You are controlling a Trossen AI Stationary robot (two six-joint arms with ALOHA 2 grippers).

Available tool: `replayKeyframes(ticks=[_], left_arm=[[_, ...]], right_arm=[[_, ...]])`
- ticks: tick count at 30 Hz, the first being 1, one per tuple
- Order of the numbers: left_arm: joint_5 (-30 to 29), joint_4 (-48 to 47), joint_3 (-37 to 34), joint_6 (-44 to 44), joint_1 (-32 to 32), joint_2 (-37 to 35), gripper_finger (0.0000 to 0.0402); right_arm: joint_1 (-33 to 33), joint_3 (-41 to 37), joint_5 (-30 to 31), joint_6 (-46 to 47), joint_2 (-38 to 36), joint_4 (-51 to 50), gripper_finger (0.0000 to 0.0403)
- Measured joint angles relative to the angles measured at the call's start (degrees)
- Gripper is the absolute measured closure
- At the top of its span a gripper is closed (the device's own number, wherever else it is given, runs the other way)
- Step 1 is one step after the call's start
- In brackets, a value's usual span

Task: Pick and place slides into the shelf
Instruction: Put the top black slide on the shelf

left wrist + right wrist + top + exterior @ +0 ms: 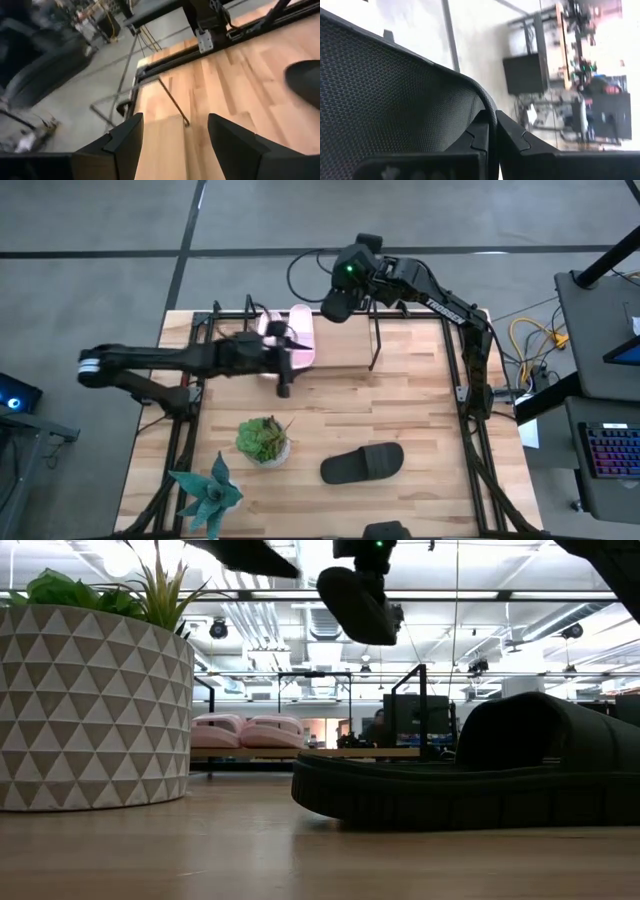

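While right gripper (338, 305) jaws pinch a black slide (357, 603) aloft, left gripper (283, 368) jaws open beside pink slides (290, 338).

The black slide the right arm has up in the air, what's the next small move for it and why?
Probably lower it onto the shelf beside the pink slides. The right gripper is shut on the black slide, holding it high above the rack's far edge, and the space next to the pink pair looks free. The left gripper is open, holding nothing.
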Motion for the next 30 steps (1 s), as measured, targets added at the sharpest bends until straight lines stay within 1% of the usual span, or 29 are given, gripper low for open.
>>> replayKeyframes(ticks=[4, 8, 11, 14, 19, 22, 26, 30], left_arm=[[1.2, -6.1, 0.0, -5.2, 0.0, -7.2, 0.0195], [1.6, -9.0, -0.1, -8.8, 0.0, -14.1, 0.0195], [1.6, -10.0, -0.1, -10.9, 0.0, -18.3, 0.0195], [1.5, -11.8, -0.1, -11.7, 0.0, -21.9, 0.0195], [1.3, -12.4, -2.9, -11.7, 0.0, -27.0, 0.0195], [0.2, -11.9, -5.3, -11.7, 0.0, -29.6, 0.0195], [-0.9, -11.6, -7.2, -12.2, 0.0, -31.9, 0.0195], [-1.7, -11.7, -8.4, -13.0, 0.0, -33.3, 0.0195]], right_arm=[[0.0, -0.3, -3.2, -4.6, 0.0, 3.5, 0.0394], [0.0, -0.8, -5.9, -9.0, 0.1, 8.2, 0.0394], [0.0, -1.1, -9.6, -13.3, 0.3, 8.0, 0.0394], [0.2, -3.0, -12.3, -14.7, 0.4, 8.2, 0.0394], [0.2, -9.3, -12.5, -14.7, 0.4, 11.0, 0.0394], [0.7, -14.9, -12.2, -18.4, 0.4, 15.3, 0.0394], [1.7, -21.3, -10.6, -22.6, 0.3, 21.6, 0.0394], [2.4, -25.4, -10.5, -22.6, 0.0, 22.9, 0.0394]])
